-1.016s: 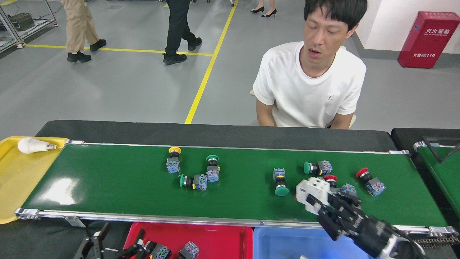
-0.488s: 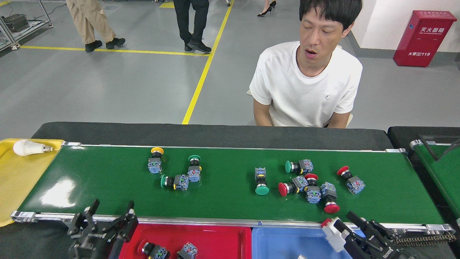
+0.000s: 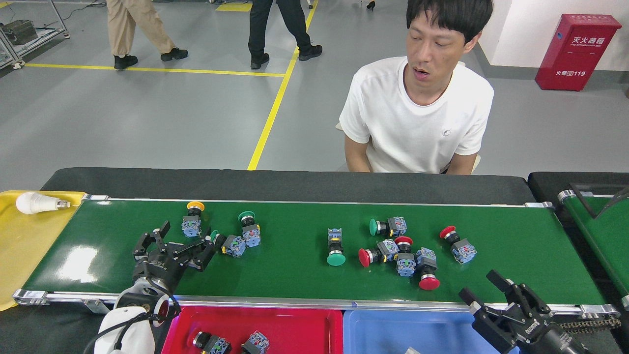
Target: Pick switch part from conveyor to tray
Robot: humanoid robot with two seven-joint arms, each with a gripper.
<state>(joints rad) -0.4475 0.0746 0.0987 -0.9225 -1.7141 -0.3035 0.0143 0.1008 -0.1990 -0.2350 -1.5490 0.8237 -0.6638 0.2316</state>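
A: Quick one. Left gripper (image 3: 179,246), black, two-fingered, is out over the long glossy dark-green conveyor belt with silver rails (image 3: 295,285) at its left end. Fingers spread apart, nothing between them.

B: Why there?

A: It sits just left of a cluster of three push-button switch parts: a yellow-capped one with a blue-grey block (image 3: 192,221) on its near side, a green-capped one standing cap-away (image 3: 248,228), and one lying on its side (image 3: 228,244) right at the gripper's right fingertip. Looks lined up for the yellow-capped one, my guess only. I can't tell if the finger touches the lying one.

B: Right gripper?

A: Right gripper (image 3: 491,291), black, low at the near right, over the near rail. Fingers apart, empty. It hangs just above the blue plastic tray (image 3: 393,329), so probably it is between a drop and the next pick.

B: More parts?

A: Yes, middle-right of the belt: a green mushroom-cap switch (image 3: 335,248) alone, then a tangle of red-capped switches (image 3: 405,255) touching each other, a green one (image 3: 385,226) beyond them, a lone red one (image 3: 457,243) further right.

B: Trays?

A: The red plastic tray (image 3: 275,324) sits near the left arm and already holds a couple of switches. Blue sits beside it on the right; its contents are mostly cut off. Both are tucked against the near rail, a short carry from the belt.

B: Anything else?

A: A yellow tray (image 3: 19,246) at the far left end holds a white light bulb (image 3: 32,202). A person in a white T-shirt (image 3: 417,118) sits on the far side.
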